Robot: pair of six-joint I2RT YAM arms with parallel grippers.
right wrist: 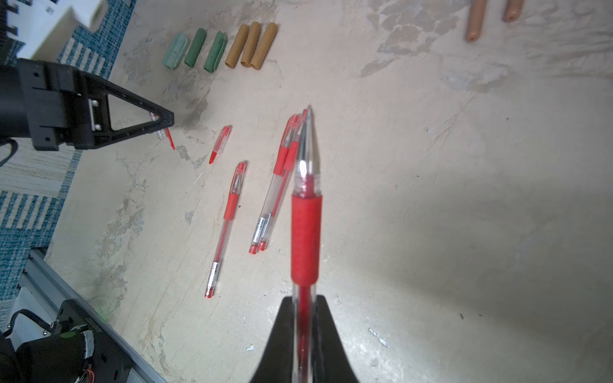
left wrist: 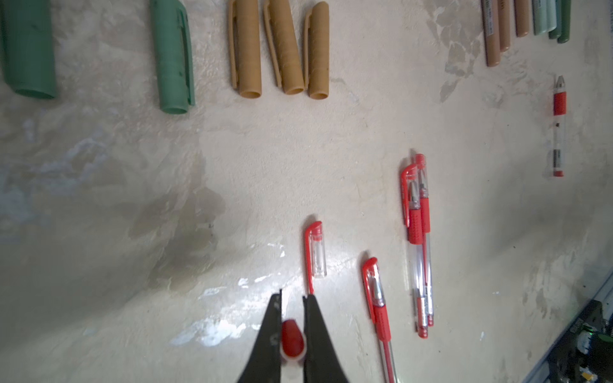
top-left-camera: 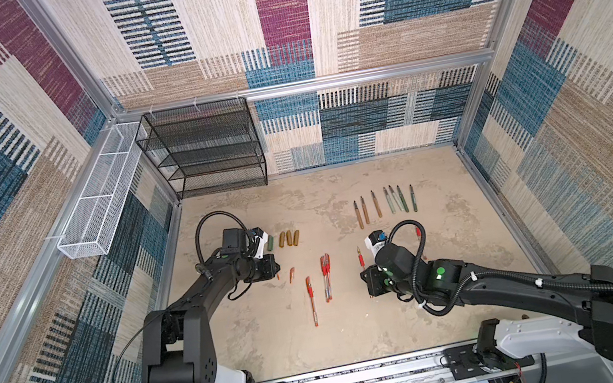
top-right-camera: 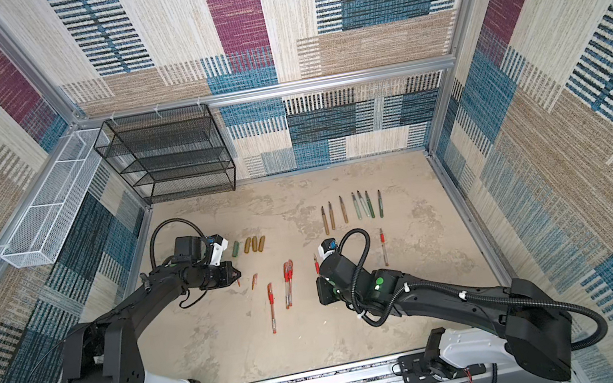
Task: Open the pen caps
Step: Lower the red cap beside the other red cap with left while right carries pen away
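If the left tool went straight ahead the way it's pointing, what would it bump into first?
Probably the loose clear pen cap with a red clip, lying just ahead of the left tool; depth is hard to judge.

The mottled beige table (top-left-camera: pixel 280 344) carries gold-brown pen caps (top-left-camera: pixel 288 238) left of centre. Red pens (top-left-camera: pixel 326 277) lie mid-frame, uncapped barrels (top-left-camera: pixel 376 206) upper right.

Both top views look steeply down from high above the robot's base side onto the mottled beige tabletop (top-left-camera: pixel 363 339), whole workspace in frame. Wrist cameras sit close and low, looking out past the left claw (left wrist: pixel 292 294) and right claw (right wrist: pixel 305 298). Shared ahead of both claws: three gold-brown ribbed plastic pen caps (left wrist: pixel 285 49).
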